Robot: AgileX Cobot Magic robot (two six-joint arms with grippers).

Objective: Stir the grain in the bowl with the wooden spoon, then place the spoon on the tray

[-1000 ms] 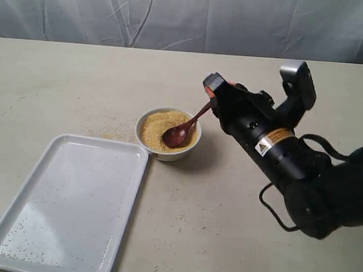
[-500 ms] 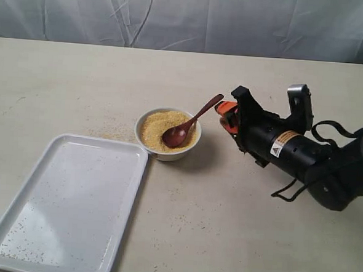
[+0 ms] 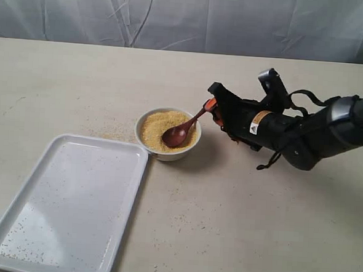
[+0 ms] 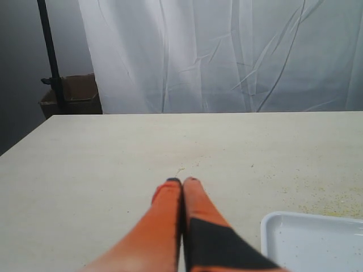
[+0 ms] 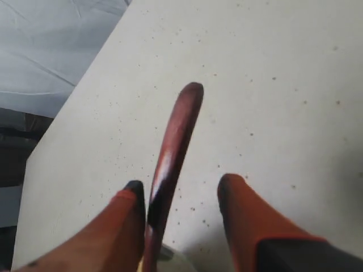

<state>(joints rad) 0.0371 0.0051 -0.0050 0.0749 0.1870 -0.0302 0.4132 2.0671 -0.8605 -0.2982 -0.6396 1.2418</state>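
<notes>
The dark reddish-brown wooden spoon (image 3: pixel 188 122) leans in the small round white bowl (image 3: pixel 168 155), its head resting in golden-yellow grain (image 3: pixel 152 131), just beside the large flat white tray (image 3: pixel 72 209). The right gripper (image 5: pixel 181 186) straddles the handle with its fingers spread. The left gripper (image 4: pixel 182 182) is pressed together.

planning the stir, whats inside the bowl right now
Golden grain fills the bowl, and the wooden spoon rests head-down on it. The bowl's bottom is hidden under the grain.
</notes>
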